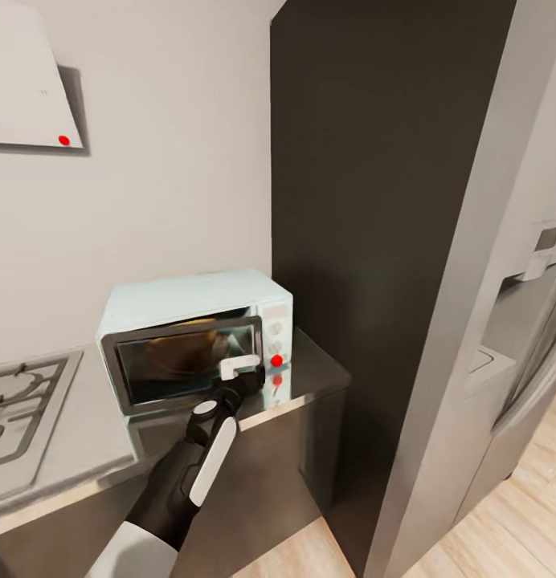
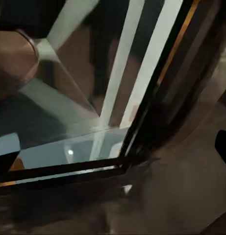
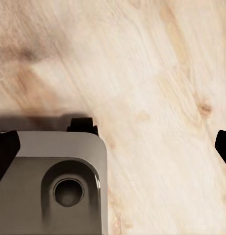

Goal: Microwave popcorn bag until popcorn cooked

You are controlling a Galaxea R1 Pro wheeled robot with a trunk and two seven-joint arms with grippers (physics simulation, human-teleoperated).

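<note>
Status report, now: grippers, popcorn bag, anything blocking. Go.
Left gripper at microwave door, jaw state unclear. Right gripper open, over wood floor. Popcorn bag inside microwave, behind glass. Door nearly shut, nothing blocking.

Head camera looks down at pale mint-blue box microwave (image 1: pixel 199 329), frame centre. Left wrist camera pressed near its dark glass door (image 2: pixel 68 122), shared. Right wrist camera faces pale wood floor (image 3: pixel 157 73).

White wall (image 1: pixel 165 160), tall dark cabinet (image 1: pixel 374 201), wooden floor (image 1: pixel 519 514), gas hob (image 1: pixel 21 409).

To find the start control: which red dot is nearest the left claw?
The red round light on the pale mint-blue microwave, right beside the left claw; the other sits on the white range hood.
</note>
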